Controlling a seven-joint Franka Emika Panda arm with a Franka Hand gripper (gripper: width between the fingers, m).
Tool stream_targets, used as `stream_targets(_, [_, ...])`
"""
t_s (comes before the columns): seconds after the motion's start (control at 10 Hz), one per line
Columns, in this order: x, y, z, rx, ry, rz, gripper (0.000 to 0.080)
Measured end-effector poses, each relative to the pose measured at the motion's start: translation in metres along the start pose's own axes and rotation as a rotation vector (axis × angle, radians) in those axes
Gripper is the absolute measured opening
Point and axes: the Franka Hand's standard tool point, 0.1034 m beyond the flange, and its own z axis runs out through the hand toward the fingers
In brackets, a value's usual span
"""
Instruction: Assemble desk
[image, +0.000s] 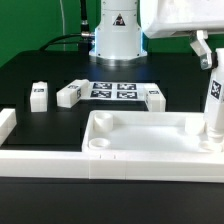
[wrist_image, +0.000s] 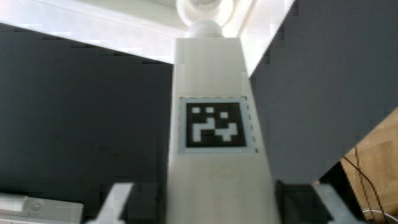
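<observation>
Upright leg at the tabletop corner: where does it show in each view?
Exterior view: upright leg at the exterior view's right edge, standing at the tabletop's corner, under the gripper.
Wrist view: centre of the picture, between the fingers.
Shared landmark: the leg's black-white tag.

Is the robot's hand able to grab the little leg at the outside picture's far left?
Probably not yet: the gripper is shut on an upright leg. The far-left leg lies uncovered, though.

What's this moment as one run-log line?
pincer: shut on leg | leg: upright at tabletop corner | loose legs: four
</observation>
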Motion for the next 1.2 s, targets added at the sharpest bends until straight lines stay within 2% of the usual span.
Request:
stream_targets(0.4, [-0.008, -0.005, 0.009, 0.004, -0.002, -0.004, 0.0290])
stream_targets(0.6, [-0.010, -0.001, 0.011, 0.002, -0.004, -0.002, 0.0290])
stream_targets(1.2, [-0.015, -0.005, 0.008, 0.003, -0.007, -0.007, 0.0290])
